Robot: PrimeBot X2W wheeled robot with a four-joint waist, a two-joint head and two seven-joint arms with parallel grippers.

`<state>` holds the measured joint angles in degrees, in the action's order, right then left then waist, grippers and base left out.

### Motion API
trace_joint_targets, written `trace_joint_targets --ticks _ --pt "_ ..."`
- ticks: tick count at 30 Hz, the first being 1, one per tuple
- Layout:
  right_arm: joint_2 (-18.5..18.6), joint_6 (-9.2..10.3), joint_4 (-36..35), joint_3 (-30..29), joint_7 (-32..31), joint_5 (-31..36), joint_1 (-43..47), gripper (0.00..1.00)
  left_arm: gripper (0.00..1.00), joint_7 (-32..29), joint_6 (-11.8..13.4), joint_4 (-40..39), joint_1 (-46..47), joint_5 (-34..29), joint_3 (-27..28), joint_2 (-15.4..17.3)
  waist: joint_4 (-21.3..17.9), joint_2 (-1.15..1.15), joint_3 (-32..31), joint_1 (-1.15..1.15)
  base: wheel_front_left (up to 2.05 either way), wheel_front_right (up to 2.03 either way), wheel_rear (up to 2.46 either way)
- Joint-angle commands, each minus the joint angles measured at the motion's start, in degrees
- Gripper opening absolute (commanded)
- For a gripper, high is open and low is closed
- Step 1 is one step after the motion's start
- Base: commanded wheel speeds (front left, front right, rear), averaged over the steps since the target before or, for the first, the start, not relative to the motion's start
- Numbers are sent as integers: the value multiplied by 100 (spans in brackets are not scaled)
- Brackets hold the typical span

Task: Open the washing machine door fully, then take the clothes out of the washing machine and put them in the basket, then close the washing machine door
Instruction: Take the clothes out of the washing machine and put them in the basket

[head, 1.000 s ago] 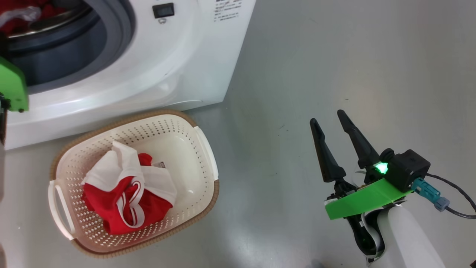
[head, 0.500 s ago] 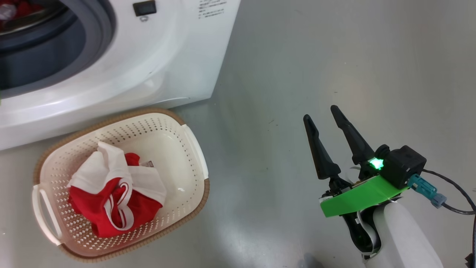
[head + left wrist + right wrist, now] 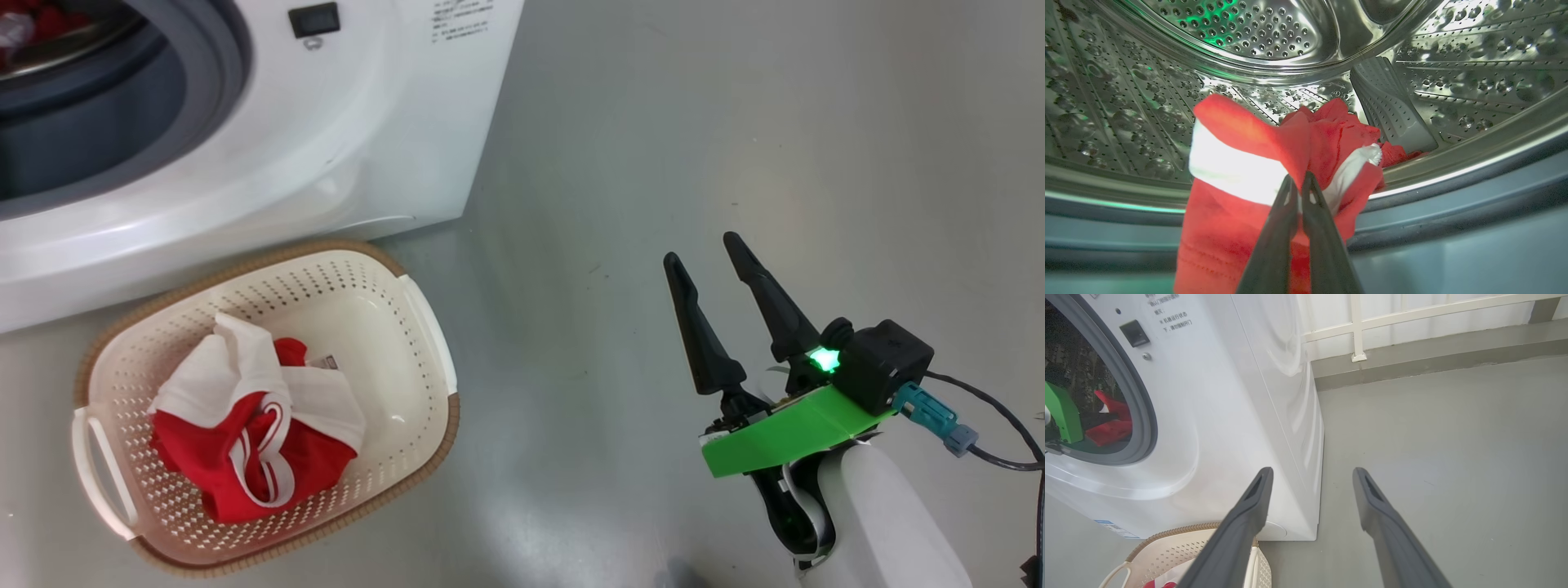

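Observation:
Inside the steel drum of the washing machine, my left gripper is shut on a red garment with a white stripe. It holds a fold near the drum's front lip. From the right wrist view, that arm's green mount and red clothes sit in the round opening. The cream basket stands on the floor before the washer and holds one red and white garment. My right gripper hangs open and empty over bare floor, right of the basket. The washing machine door is out of view.
A grey rubber gasket rings the drum mouth below the held cloth. Grey floor spreads to the right of the washer. A white railing and a low ledge run along the far side. A cable trails from my right wrist.
The head camera shifted, sliding the washer and basket leftward, and the left arm's green mount left that view. My left gripper has shut on the garment. The right gripper stays as it was.

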<state>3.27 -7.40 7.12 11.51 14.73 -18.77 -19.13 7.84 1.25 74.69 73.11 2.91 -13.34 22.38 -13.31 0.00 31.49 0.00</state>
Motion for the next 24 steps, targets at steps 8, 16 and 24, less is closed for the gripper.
trace_joint_targets --ticks 8,16,24 --pt "-39 -9 -73 71 27 9 21 100 0 524 -305 -81 -212 452 283 24 202 0 -223 0 0 0 0" --pt "-39 -9 -37 -39 27 107 111 100 0 711 -494 -741 -827 624 308 -343 461 0 -449 0 0 0 0" --pt "-39 -9 -25 -103 27 181 197 100 0 714 -448 -2022 -1787 804 573 -578 626 0 -593 0 0 0 0"
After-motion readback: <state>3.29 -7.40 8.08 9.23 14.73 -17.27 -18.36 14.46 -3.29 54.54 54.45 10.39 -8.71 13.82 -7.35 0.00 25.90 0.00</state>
